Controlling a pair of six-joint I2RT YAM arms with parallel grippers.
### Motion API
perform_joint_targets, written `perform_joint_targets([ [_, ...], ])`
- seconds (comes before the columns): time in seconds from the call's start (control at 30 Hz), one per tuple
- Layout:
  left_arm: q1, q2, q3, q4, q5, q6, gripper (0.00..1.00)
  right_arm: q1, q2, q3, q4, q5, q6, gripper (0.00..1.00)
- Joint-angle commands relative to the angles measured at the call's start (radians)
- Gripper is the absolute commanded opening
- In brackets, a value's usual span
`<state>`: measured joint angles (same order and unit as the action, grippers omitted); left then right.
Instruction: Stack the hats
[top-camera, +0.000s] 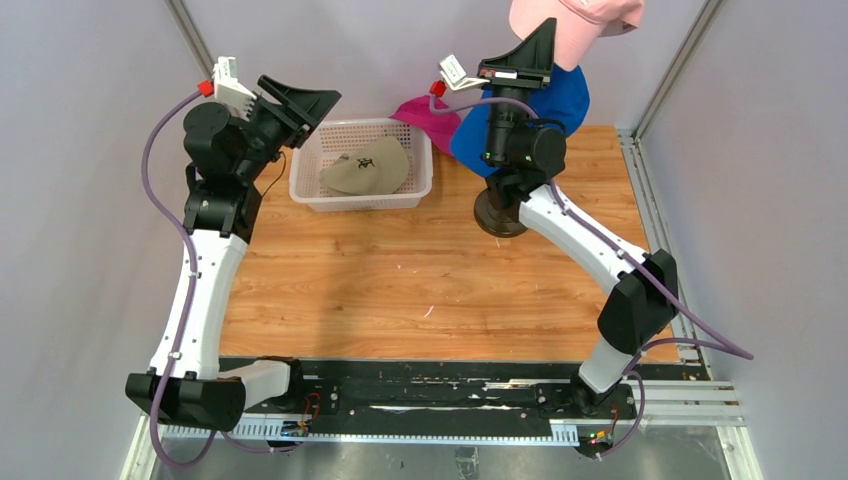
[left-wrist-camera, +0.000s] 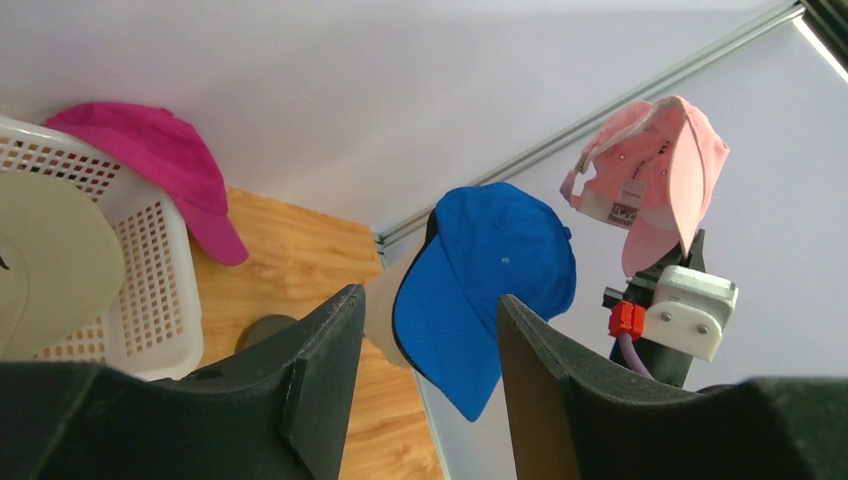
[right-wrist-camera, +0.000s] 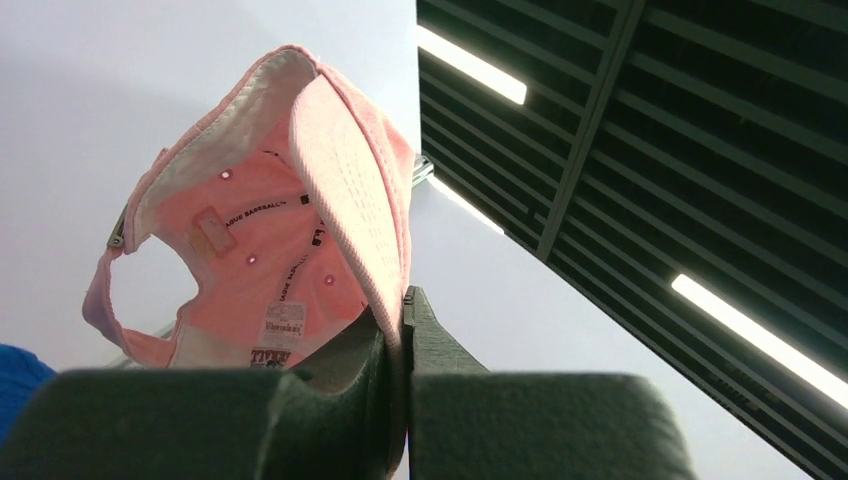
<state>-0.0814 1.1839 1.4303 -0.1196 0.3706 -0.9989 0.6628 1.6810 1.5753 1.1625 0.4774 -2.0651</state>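
High over the far right of the table (top-camera: 400, 290), the right gripper (right-wrist-camera: 405, 300) clamps the pink cap (right-wrist-camera: 260, 240) by its brim (crown dangling open, likely to drop over the blue cap (top-camera: 566, 98) below); the left gripper (top-camera: 318, 102) hangs half-open, empty.

Robotics lab cell, grey walls (top-camera: 70, 200), aluminium framing (left-wrist-camera: 600, 118), strip ceiling lights (right-wrist-camera: 745, 325)

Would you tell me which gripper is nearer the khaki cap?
Left. The left gripper hovers open beside the basket holding the khaki cap; the right gripper is farther right, shut on the pink cap.
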Motion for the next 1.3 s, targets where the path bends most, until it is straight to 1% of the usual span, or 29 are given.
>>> perform_joint_targets([
  [0.0,0.006,-0.01,-0.014,0.035,0.024,-0.002,0.56,-0.029,-0.029,-0.004,-0.025,0.034,-0.077,0.01],
  [0.3,0.006,-0.015,-0.033,0.046,0.025,-0.014,0.56,-0.064,-0.019,0.02,-0.138,0.094,-0.01,0.0],
  [0.53,0.006,-0.015,-0.041,0.054,0.027,-0.02,0.56,-0.063,-0.013,0.019,-0.174,0.142,-0.005,0.01],
  [0.9,0.006,-0.02,-0.07,0.074,0.033,-0.04,0.56,-0.023,-0.045,-0.049,-0.156,0.176,-0.02,0.01],
  [1.27,0.006,-0.037,-0.09,0.076,0.031,-0.044,0.56,0.073,-0.073,-0.118,-0.09,0.202,-0.087,0.01],
])
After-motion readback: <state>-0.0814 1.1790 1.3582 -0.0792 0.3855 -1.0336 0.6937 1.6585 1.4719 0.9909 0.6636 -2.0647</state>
